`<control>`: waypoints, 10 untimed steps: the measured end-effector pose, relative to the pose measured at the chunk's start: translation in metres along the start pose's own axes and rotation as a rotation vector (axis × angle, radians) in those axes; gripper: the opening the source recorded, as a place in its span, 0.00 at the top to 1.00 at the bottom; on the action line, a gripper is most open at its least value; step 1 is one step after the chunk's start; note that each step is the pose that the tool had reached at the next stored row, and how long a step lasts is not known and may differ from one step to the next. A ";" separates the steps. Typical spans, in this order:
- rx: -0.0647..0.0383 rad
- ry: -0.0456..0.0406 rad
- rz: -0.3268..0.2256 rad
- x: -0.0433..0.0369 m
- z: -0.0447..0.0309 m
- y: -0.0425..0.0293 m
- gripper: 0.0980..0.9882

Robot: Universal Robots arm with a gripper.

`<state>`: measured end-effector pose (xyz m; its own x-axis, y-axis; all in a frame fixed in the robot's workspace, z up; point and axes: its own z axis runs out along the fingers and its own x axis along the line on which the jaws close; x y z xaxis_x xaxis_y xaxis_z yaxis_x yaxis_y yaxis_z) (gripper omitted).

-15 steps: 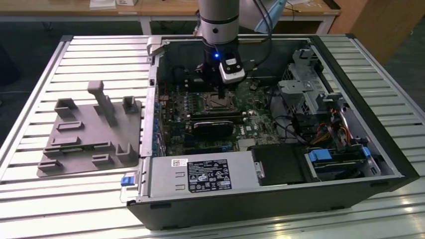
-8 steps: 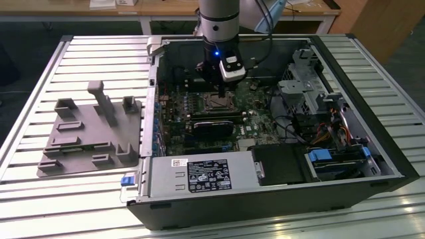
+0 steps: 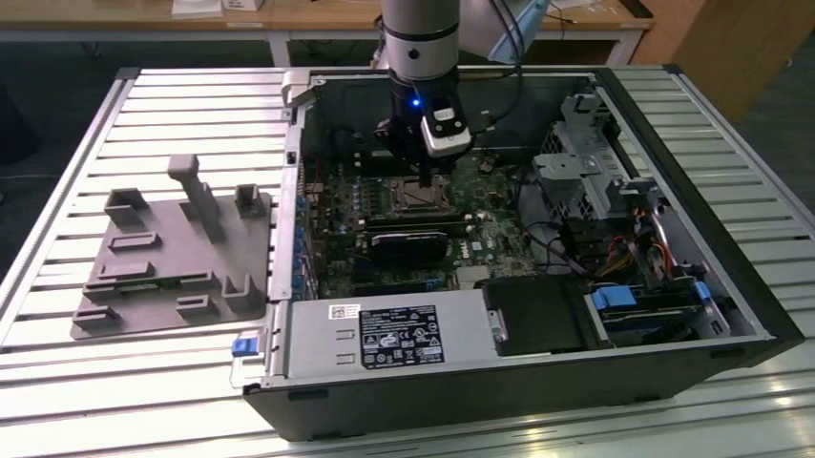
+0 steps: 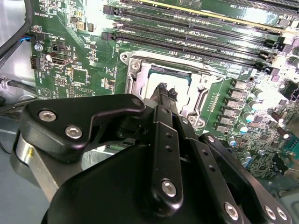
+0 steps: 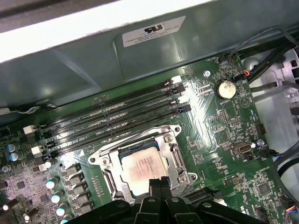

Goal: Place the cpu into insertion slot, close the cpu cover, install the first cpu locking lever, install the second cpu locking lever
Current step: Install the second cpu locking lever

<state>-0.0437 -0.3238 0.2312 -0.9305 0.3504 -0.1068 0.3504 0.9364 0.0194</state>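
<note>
The cpu (image 5: 140,171) seated in the insertion slot (image 5: 108,175), cover down.

In the first wrist view the cpu cover (image 5: 170,154) lies flat around the chip, so placement and cover closing appear done. The end effector (image 5: 160,183) hovers at the socket's 6 o'clock edge, fingertips (image 4: 164,89) pressed together and clamping nothing. Whether either locking lever is latched cannot be told. In the exterior view, the computer case (image 3: 535,382) rests on the slatted surface (image 3: 191,91).
</note>
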 end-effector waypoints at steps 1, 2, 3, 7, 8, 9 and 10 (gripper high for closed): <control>0.000 0.0000 0.000 0.0000 0.0000 0.0000 0.99; 0.000 0.0000 0.000 0.0000 0.0000 0.0000 0.99; 0.000 0.0000 0.000 0.0000 0.0000 0.0000 0.99; 0.000 0.0001 0.000 -0.0001 -0.0014 0.0000 0.99; 0.000 0.0000 0.000 -0.0002 -0.0023 0.0000 0.99; 0.000 0.0000 0.000 -0.0004 -0.0037 0.0000 0.99; 0.000 0.0000 0.000 -0.0005 -0.0048 0.0001 0.99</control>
<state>-0.0437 -0.3238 0.2360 -0.9305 0.3504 -0.1068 0.3504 0.9364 0.0193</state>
